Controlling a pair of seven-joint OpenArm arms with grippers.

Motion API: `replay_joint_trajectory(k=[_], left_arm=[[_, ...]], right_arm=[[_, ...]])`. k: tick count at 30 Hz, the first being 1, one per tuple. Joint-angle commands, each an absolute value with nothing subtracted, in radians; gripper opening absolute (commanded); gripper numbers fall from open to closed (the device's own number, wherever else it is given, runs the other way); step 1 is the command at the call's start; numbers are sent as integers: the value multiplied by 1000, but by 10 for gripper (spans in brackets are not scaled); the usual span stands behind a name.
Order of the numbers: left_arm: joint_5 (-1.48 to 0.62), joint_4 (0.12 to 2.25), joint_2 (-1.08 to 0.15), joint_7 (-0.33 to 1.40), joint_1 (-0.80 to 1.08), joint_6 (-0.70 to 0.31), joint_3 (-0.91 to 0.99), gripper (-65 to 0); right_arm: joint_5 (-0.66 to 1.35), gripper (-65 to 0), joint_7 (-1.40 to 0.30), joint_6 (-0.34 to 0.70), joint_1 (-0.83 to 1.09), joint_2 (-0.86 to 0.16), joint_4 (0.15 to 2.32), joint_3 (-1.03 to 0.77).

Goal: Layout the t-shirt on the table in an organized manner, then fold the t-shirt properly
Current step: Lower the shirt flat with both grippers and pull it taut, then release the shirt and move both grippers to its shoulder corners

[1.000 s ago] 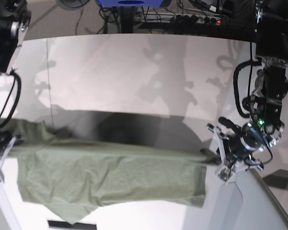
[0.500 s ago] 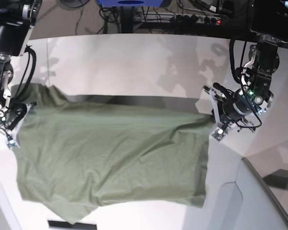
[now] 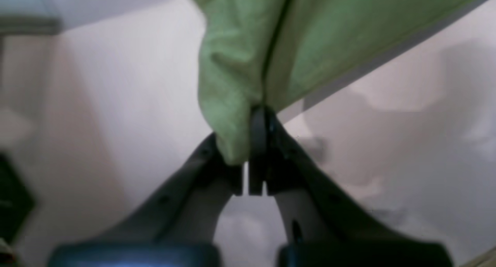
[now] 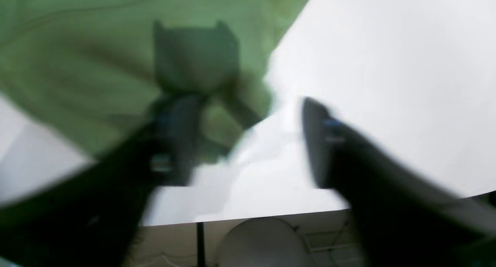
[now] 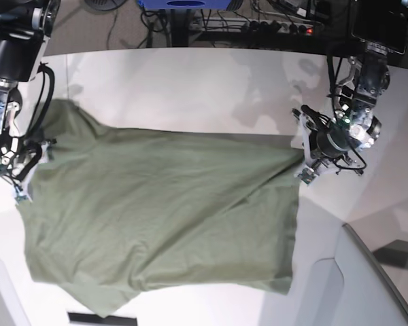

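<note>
The olive-green t-shirt (image 5: pixel 156 217) lies spread over the white table (image 5: pixel 190 81), wrinkled, with its lower right part doubled over. At the shirt's right far corner, my left gripper (image 5: pixel 304 157) is shut on a bunched fold of green fabric (image 3: pixel 232 85); the wrist view shows the left gripper (image 3: pixel 256 143) pinching that cloth just above the table (image 3: pixel 387 162). My right gripper (image 5: pixel 24 178) is at the shirt's left edge. In the blurred right wrist view, the right gripper (image 4: pixel 248 139) has its jaws wide apart, with the t-shirt (image 4: pixel 97 57) under and beside one finger (image 4: pixel 174 135).
A grey angled panel (image 5: pixel 357 285) rises at the near right corner. Cables and a power strip (image 5: pixel 279 27) run beyond the table's far curved edge. Bare tabletop (image 4: pixel 387 85) stretches past the shirt on the far side.
Both arms carried the shirt's far edge away from the near side, and it has gone from hanging bunched to lying spread. The right gripper's jaws have parted; the left stays shut on the cloth.
</note>
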State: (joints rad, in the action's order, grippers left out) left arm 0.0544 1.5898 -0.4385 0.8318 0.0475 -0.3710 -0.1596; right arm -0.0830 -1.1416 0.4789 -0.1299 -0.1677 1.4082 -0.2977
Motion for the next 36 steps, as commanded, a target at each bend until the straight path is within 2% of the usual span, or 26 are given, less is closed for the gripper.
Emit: replay_joint_trajectory(k=[1, 3, 4, 8, 11, 13, 15, 16, 18, 19, 20, 21, 24, 32, 36], left_arm=[[71, 1613, -447, 823, 36, -367, -163, -581], [85, 1638, -441, 823, 36, -366, -154, -438], [74, 1653, -435, 823, 35, -366, -139, -398], [-4, 1738, -420, 828, 27, -371, -50, -290], [-64, 1814, -418, 829, 28, -371, -5, -197], [-85, 1837, -418, 829, 31, -371, 21, -174], [-93, 1814, -407, 828, 27, -371, 51, -202], [-87, 1791, -397, 826, 25, -371, 73, -240], [-90, 1755, -375, 823, 24, -371, 119, -387], [-91, 1741, -366, 823, 24, -371, 142, -504], [-91, 1733, -355, 823, 24, -371, 165, -642], [-91, 1725, -346, 823, 27, -371, 191, -650], [-88, 1715, -334, 823, 38, -371, 237, -650], [-93, 1722, -334, 819, 102, -371, 320, -650], [-93, 1724, -334, 756, 131, -371, 361, -650]], right_arm=[[-87, -159, -1133, 476, -153, -183, 1445, -321], [-85, -92, -1127, 479, -148, -171, 1521, -394], [-85, -86, -1122, 479, -145, -151, 1563, -423], [-85, -86, -1122, 499, -84, -76, 1770, -521], [-85, -93, -1121, 581, 18, -8, 1910, -521], [-85, -164, -1113, 611, 74, 35, 1928, -521], [-85, -309, -1096, 636, 113, 71, 1914, -526], [-85, -413, -1075, 647, 130, 87, 1897, -526], [-85, -630, -1035, 651, 145, 101, 1850, -529], [-85, -650, -1027, 650, 145, 101, 1814, -529], [-85, -641, -1015, 650, 142, 101, 1779, -529], [-85, -611, -1010, 650, 139, 99, 1745, -530], [-85, -650, -966, 650, 113, 97, 1655, -530], [-90, -648, -855, 650, 18, 73, 1415, -581], [-90, -648, -852, 650, 16, 47, 1334, -582]])
